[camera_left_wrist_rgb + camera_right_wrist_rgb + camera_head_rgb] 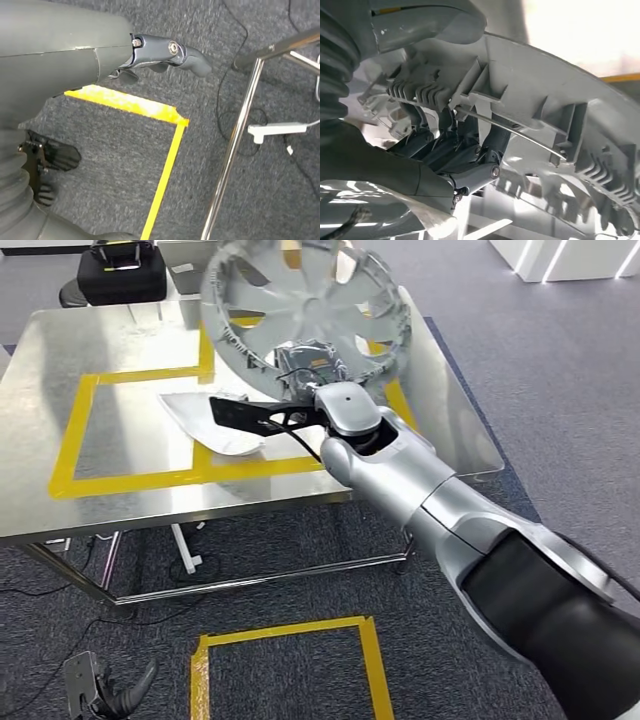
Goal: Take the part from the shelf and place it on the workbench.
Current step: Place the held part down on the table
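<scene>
A grey carpet (pixel 573 390) covers the room, with a square of yellow floor tape (pixel 290 660) low in the centre of the head view. Across the upper left and middle stands the steel desk (pixel 113 500), its shiny top marked with a rectangle of yellow tape (pixel 128 480). A black bag (pixel 121 275) sits beyond it at the top left.

The part, a large silver hubcap (pixel 302 305), hangs tilted over the desk's far right portion at the top centre of the head view, raised above the surface rather than lying on it. The right hand (pixel 306 365) grips it from beneath, at its near rim. In the right wrist view the dark fingers (pixel 444 145) curl around the ribbed inner rim, clamped on the plastic. The left hand (pixel 166 52) hangs toward the floor beside the chrome desk leg (pixel 234 145), fingers loosely apart and holding nothing.

The hold looks like the weak point. The hubcap is wide and gripped at one edge only, so its weight could lever it around the fingers and let it slip or swing. Released while this tilted, it would likely land on its rim and roll or slide on the slick steel, perhaps toward the right edge, which is near. A flat pale sheet (pixel 204 420) lies just beside the wrist and could be nudged as the arm lowers.
</scene>
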Tool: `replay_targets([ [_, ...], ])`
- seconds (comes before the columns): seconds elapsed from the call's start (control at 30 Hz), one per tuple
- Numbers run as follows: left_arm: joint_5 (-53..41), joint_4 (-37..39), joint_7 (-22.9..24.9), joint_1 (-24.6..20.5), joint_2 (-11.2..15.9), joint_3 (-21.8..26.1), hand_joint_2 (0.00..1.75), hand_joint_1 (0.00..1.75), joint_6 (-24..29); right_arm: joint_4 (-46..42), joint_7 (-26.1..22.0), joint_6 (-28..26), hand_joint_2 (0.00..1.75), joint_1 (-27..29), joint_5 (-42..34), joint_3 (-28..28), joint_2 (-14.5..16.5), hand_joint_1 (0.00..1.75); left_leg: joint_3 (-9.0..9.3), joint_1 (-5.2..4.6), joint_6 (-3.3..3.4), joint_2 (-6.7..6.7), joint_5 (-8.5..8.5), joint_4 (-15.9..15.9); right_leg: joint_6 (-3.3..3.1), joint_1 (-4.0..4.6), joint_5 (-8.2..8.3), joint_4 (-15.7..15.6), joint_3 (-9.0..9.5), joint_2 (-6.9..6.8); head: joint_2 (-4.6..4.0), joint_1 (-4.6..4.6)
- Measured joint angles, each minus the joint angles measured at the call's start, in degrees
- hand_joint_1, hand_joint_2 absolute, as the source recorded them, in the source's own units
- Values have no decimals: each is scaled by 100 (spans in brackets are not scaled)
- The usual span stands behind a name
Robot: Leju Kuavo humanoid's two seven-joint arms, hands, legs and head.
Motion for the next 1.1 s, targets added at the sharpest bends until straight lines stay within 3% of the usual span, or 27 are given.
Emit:
replay_targets([
  [0.03,1,2,0,8,-13,-15,175,0,-13,104,70,24,175,-51,36,1,-1,175,-8,-9,-6,0,0,2,-50,24,139,-306,124,-1,0,-8],
  [0.1,1,11,3,43,-39,-57,175,0,-43,278,244,97,175,-126,125,5,-10,175,-45,-9,-39,16,16,1,-96,56,179,-560,235,-3,0,-12],
  [0.17,7,20,3,81,-49,-94,175,0,-62,400,438,241,87,-166,251,25,-41,87,-63,-10,-84,33,13,4,-87,33,186,-664,267,-12,0,6],
  [0.23,15,25,-9,105,-46,-115,175,0,-49,485,538,386,0,-206,375,52,-85,0,-135,-15,-148,48,-126,189,-84,-19,209,-732,320,-33,0,3],
  [0.27,16,26,-18,116,-43,-122,175,0,-38,514,549,430,0,-227,423,61,-103,0,-199,-5,-178,55,-226,345,-85,-34,213,-745,338,-42,0,1],
  [0.37,28,27,-65,163,-31,-150,175,0,62,588,483,472,0,-295,542,81,-169,0,-611,59,-262,65,-615,1278,-93,-46,206,-740,349,-44,0,-3],
  [0.4,50,27,-91,179,-23,-156,175,0,116,611,435,466,0,-310,581,91,-195,0,-728,85,-289,70,-673,1535,-90,-50,200,-736,356,-39,0,-3],
  [0.43,83,27,-120,187,-15,-159,175,0,166,629,384,445,0,-319,606,102,-220,0,-746,105,-308,76,-620,1574,-82,-55,193,-730,365,-33,0,-3],
  [0.5,150,27,-166,188,-3,-157,87,0,228,653,313,392,0,-347,631,121,-260,0,-472,131,-329,92,-251,1015,-47,-72,160,-706,393,-21,0,-2],
  [0.57,183,27,-189,182,3,-157,0,0,255,671,279,346,0,-399,635,135,-288,0,-120,129,-318,110,-16,310,12,-67,116,-664,395,-15,0,-4],
  [0.6,195,27,-193,178,3,-157,0,0,273,679,253,318,0,-423,638,140,-301,0,-27,121,-293,113,3,119,44,-58,104,-650,383,-14,0,-5],
  [0.7,192,29,-179,176,-3,-161,0,0,378,692,64,139,0,-442,638,158,-328,0,12,107,-175,100,-42,22,129,-54,87,-654,356,-25,0,-2],
  [0.77,137,29,-118,168,-8,-190,0,0,427,688,-206,-173,0,-439,669,168,-332,0,30,118,-97,97,-32,-8,177,-64,-58,-466,259,-22,0,13],
  [0.87,116,29,-64,150,-13,-250,0,0,427,599,-1085,-1421,0,-368,692,168,-332,0,41,116,-31,97,-35,-18,215,-68,-559,610,-263,-11,0,37],
  [0.9,139,29,-72,151,-14,-257,0,0,417,522,-1454,-1896,0,-297,567,134,-332,0,46,112,-24,96,-39,-17,219,-68,-638,916,-425,-11,0,37],
  [0.93,172,29,-89,155,-15,-258,0,0,410,415,-1790,-2273,0,-207,379,71,-329,0,54,110,-22,92,-44,-16,217,-68,-607,1018,-493,-11,0,38],
  [0.97,217,29,-120,159,-15,-257,0,0,408,247,-2117,-2562,0,-89,126,-38,-327,0,67,108,-22,85,-49,-16,204,-68,-465,886,-446,-11,0,39],
  [1.03,331,29,-213,176,-24,-254,0,0,432,-282,-2629,-2853,0,223,-407,-358,-324,0,97,106,-35,61,-62,-17,142,-59,-63,120,-85,-6,0,39],
  [1.1,474,29,-318,212,-40,-245,0,0,465,-1192,-2945,-2862,0,738,-905,-761,-348,0,108,104,-77,38,-61,-15,74,-27,146,-529,264,-2,0,37],
])
